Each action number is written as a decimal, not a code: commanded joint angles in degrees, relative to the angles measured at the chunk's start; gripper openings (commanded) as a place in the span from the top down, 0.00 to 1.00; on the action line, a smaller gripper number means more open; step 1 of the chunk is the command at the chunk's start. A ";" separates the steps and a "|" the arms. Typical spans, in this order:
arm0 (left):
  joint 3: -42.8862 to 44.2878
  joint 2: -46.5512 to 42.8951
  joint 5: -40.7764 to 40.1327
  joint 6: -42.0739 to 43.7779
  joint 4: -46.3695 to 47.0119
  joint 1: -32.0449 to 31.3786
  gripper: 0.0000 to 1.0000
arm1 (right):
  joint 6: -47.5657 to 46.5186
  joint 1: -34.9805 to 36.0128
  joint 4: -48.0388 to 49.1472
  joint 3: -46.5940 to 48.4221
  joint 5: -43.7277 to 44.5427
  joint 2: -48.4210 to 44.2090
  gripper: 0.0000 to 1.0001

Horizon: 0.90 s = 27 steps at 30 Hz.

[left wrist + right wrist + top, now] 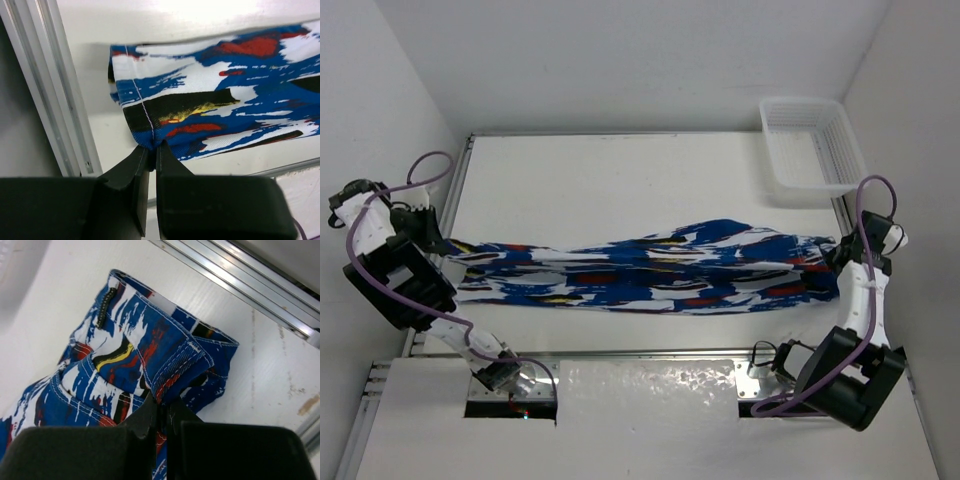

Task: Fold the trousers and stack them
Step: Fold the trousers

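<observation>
Early yet: holding royal-blue, brushstroke-patterned fabric trousers (650,270) taut across mid-frame, hem pinched by left fingers (127,180), waistband by right fingers (142,426) (crosswise folds, stacking not yet done).

Top cam sits high behind both arm bases, looking down on the whole table (620,170). Wrist cams are super close: left one peers past the left gripper (153,146) at the hem end of the trousers (210,100), right one past the right gripper (161,407) at the waistband end. The top view catches both ends.

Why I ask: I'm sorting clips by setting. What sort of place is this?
Probably a robotics lab cell: a white-walled table with aluminium rails, bench-mounted left arm and right arm holding the trousers, a plastic basket.
</observation>
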 commanded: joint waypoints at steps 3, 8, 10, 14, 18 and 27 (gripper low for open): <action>-9.15 -6.31 -9.36 3.65 5.23 1.36 1.00 | 0.32 -1.91 1.55 -3.70 9.06 -2.20 1.00; -16.03 -7.63 -14.02 4.96 6.02 1.45 1.00 | 3.49 -1.91 1.64 -7.05 8.52 -1.68 1.00; -18.58 -7.37 -14.38 5.75 5.59 1.54 1.00 | 3.84 -1.91 0.67 -6.61 9.83 -1.15 0.99; -20.17 -2.98 -17.98 5.67 3.57 1.71 0.47 | 5.25 -1.91 -6.43 -3.02 15.64 3.06 0.17; -13.07 -4.81 -16.41 5.93 2.69 1.80 0.38 | 1.92 -1.82 -8.47 4.01 19.59 2.55 0.11; -6.35 -8.95 -5.50 1.72 0.39 -10.22 0.40 | -10.22 21.33 4.52 5.18 15.92 -5.28 0.56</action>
